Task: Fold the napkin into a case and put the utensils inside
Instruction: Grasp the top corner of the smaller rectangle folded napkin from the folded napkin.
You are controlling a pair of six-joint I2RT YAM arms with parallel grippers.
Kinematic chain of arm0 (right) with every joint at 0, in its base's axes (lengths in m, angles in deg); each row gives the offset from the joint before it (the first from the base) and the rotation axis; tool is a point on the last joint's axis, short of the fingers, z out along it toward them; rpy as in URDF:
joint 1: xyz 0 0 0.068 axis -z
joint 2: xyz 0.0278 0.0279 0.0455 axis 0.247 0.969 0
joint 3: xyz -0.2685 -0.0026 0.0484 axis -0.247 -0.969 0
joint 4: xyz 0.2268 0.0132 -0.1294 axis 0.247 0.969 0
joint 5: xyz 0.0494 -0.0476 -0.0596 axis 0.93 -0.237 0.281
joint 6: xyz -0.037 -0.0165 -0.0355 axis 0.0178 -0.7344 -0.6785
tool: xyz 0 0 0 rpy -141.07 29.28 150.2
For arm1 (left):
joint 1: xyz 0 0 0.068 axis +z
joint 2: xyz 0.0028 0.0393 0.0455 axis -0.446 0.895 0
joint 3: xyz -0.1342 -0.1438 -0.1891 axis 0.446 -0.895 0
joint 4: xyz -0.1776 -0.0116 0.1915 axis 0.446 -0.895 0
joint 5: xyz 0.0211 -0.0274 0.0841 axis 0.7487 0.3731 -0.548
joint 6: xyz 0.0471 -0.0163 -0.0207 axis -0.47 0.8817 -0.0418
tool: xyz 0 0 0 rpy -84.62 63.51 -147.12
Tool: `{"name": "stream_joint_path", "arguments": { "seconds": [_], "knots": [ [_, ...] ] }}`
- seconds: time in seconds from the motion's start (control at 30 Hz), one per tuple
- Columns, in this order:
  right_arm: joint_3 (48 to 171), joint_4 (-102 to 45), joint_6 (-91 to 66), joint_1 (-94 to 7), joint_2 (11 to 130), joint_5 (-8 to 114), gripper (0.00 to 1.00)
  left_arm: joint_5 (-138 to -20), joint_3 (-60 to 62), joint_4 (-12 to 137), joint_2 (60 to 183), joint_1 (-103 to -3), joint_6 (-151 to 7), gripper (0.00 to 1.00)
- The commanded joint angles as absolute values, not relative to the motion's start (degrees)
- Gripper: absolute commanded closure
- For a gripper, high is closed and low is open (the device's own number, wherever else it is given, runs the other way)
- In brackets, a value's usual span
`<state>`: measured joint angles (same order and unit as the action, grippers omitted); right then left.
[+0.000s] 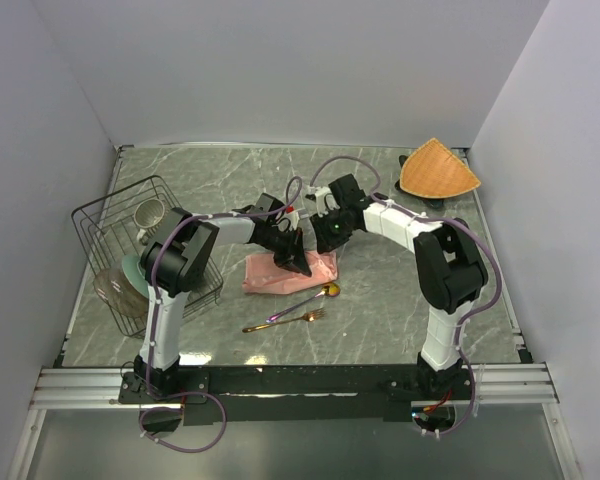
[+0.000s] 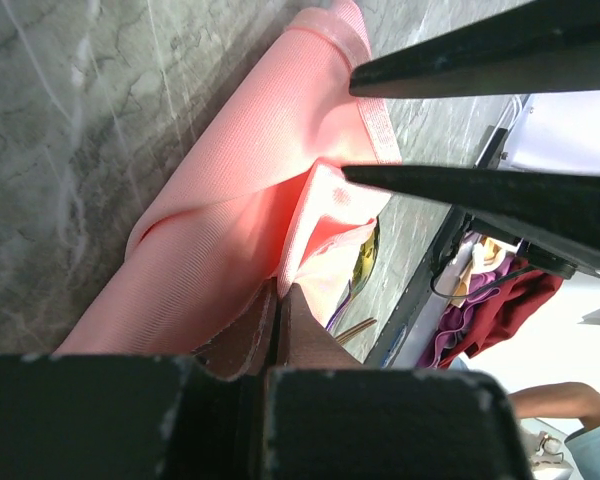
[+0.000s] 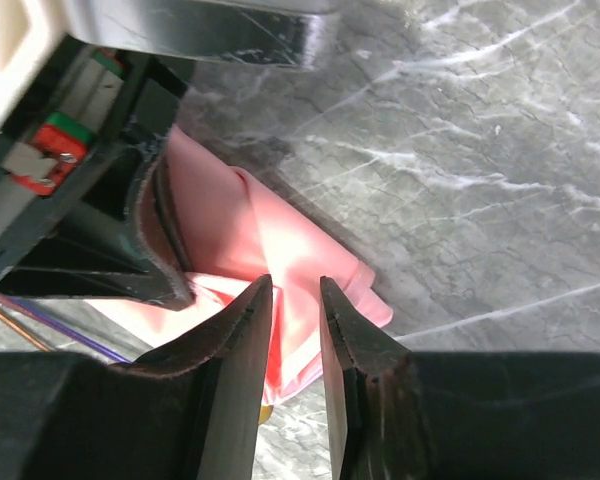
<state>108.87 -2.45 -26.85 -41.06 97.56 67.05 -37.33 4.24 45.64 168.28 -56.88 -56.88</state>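
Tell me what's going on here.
A pink napkin is being folded mid-table. The left gripper is shut on a fold of it; the right gripper hangs over the napkin's edge, jaws slightly apart. The spoon and fork lie on the table just in front, not yet tucked in.

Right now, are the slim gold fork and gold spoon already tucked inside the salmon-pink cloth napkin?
No, the gold fork and gold spoon lie uncovered on the marble table beside the pink napkin.
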Motion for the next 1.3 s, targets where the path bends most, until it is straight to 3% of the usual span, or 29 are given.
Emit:
{"name": "stream_joint_path", "arguments": {
  "seconds": [0.0, 0.4, 0.73, 0.87, 1.0, 1.03, 1.17, 1.27],
  "knots": [
    [109.21, -3.46, -28.74, -42.51, 97.88, 63.83, 0.68, -40.46, 4.13, 44.96, 169.75, -56.99, -56.93, 0.99],
    [105.34, -4.17, -31.38, -44.09, 97.09, 62.59, 0.69, -40.55, 4.3, 44.96, 170.19, -56.72, -56.58, 0.99],
    [105.78, -3.11, -31.65, -45.5, 97.88, 61.71, 0.58, -40.55, 4.3, 45.22, 170.19, -56.46, -56.4, 0.99],
    [105.52, -3.55, -31.82, -45.76, 97.88, 60.66, 0.59, -40.55, 4.3, 45.4, 170.11, -56.46, -56.32, 0.99],
    [107.1, -2.85, -31.21, -45.85, 99.2, 57.76, 0.73, -40.64, 4.48, 45.05, 170.19, -56.28, -56.49, 0.99],
    [107.62, -2.94, -31.03, -45.77, 99.38, 57.23, 0.82, -40.55, 4.39, 45.05, 170.19, -56.11, -56.49, 0.99],
    [108.94, -2.5, -30.33, -45.68, 98.85, 55.56, 1.0, -40.38, 4.22, 45.05, 170.28, -56.02, -56.41, 0.99],
    [110.26, -1.19, -29.63, -45.33, 98.24, 56.35, 1.0, -40.2, 4.3, 45.14, 170.54, -56.02, -56.23, 0.99]
  ]
}}
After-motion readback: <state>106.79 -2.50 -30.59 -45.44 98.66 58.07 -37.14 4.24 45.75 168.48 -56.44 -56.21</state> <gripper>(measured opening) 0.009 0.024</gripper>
